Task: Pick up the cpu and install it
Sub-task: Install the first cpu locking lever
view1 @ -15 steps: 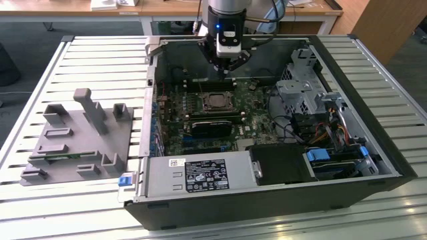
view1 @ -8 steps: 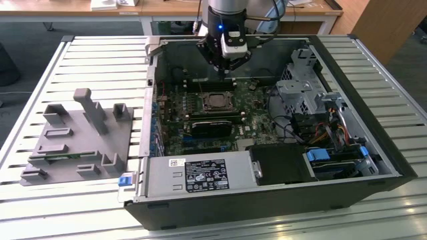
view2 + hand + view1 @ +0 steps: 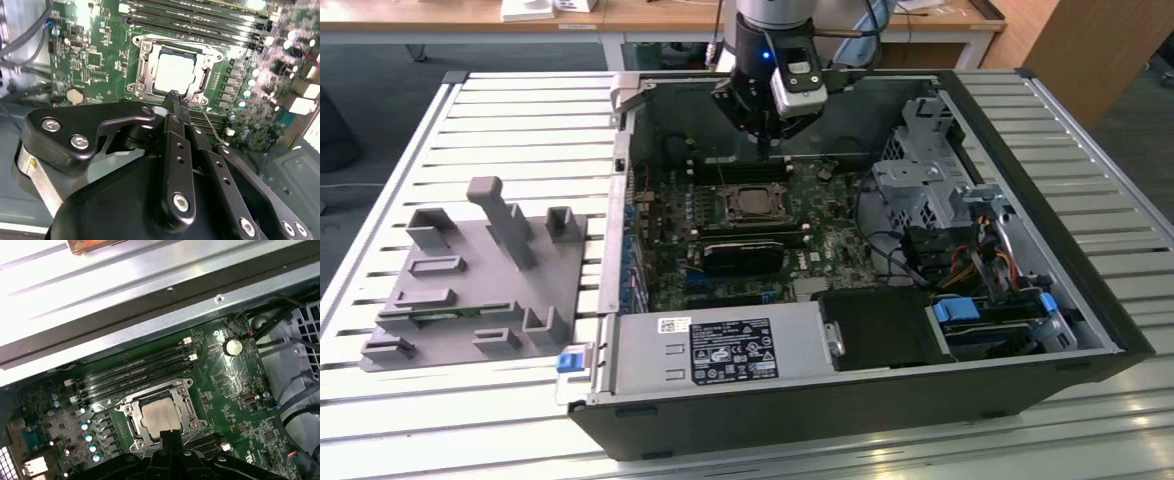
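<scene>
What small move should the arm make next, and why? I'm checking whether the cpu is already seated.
Probably a short straight lift away. The cpu already lies flat inside the socket frame, and the gripper, shut and empty, hangs above its edge, so nothing seems left to carry.

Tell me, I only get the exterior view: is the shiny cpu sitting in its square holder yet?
Observer: Yes. In both wrist views the cpu lies flat inside the socket, silver top up.
Operator: Is the claw holding anything?
Observer: No. In the second wrist view the gripper has its fingers together, nothing between them.
Operator: Anything else shiny?
Observer: A round coin battery sits on the green board, apart from the socket.
</scene>
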Available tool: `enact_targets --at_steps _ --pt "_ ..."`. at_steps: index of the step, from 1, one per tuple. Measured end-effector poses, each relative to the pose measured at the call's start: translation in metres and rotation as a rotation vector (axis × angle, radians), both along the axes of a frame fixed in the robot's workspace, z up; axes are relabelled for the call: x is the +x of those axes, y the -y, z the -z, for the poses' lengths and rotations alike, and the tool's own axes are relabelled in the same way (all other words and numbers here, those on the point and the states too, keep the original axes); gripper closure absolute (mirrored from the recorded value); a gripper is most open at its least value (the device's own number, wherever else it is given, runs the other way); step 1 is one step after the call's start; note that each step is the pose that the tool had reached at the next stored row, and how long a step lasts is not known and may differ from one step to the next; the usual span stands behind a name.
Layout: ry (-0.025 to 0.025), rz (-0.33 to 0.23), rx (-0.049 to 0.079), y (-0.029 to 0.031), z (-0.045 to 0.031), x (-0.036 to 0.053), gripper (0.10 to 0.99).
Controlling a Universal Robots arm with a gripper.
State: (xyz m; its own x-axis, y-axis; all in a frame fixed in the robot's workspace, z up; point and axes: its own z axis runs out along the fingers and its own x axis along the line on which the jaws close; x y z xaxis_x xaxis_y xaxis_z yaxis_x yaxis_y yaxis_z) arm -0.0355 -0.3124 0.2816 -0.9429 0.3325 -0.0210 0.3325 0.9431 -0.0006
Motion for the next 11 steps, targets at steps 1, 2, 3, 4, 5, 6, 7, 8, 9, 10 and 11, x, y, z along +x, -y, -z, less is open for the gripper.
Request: enact_targets --at_steps 1,2,3,4,5,6,7,8,9,10,11 --pt "0.0000 -0.018 0.000 0.0000 0.0000 0.0000 0.980" --pt "0.0000 -0.036 0.000 0.0000 0.0000 0.0000 0.980" --pt "0.0000 -0.052 0.000 0.0000 0.0001 0.0000 0.980" --pt "0.0000 -0.069 0.000 0.0000 0.0001 0.0000 0.980" --pt "0.0000 -0.085 0.000 0.0000 0.0001 0.0000 0.980" --pt "0.0000 -0.102 0.000 0.0000 0.0001 0.0000 0.980" --pt "0.0000 -0.119 0.000 0.0000 0.0001 0.0000 0.980" --pt "0.0000 -0.136 0.000 0.0000 0.0001 0.0000 0.980" --pt "0.0000 -0.151 0.000 0.0000 0.0001 0.0000 0.980" --pt "0.0000 -0.168 0.000 0.0000 0.0001 0.0000 0.980" --pt "0.0000 -0.182 0.000 0.0000 0.0002 0.0000 0.980"
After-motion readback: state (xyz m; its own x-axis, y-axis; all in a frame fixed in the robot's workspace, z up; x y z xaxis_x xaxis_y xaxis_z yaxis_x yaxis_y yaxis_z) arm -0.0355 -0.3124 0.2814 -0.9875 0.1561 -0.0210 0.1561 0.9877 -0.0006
